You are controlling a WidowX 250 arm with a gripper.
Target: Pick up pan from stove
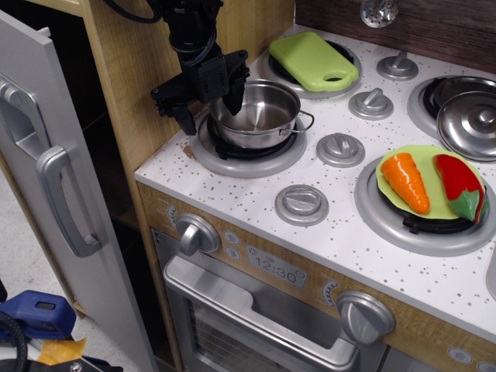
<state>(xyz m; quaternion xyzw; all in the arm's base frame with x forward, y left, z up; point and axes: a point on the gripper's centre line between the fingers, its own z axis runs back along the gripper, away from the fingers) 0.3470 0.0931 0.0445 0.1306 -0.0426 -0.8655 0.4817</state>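
Note:
The pan (263,116) is a small shiny steel pot with a thin wire loop handle on its right side. It sits on the front-left grey burner (244,159) of the stove (232,198), which has a white speckled top. My black gripper (211,111) comes down from above at the pan's left rim. Its jaws are apart and straddle the rim: one finger (187,120) is outside on the left, the other (235,97) hangs over the pan's inside. The pan rests flat on the burner.
A green cutting board (314,60) lies on the back-left burner. A domed steel lid (474,124) covers the back-right burner. A green plate (434,198) with a toy carrot (406,182) and red pepper (459,186) sits front right. A grey door (54,194) stands open at left.

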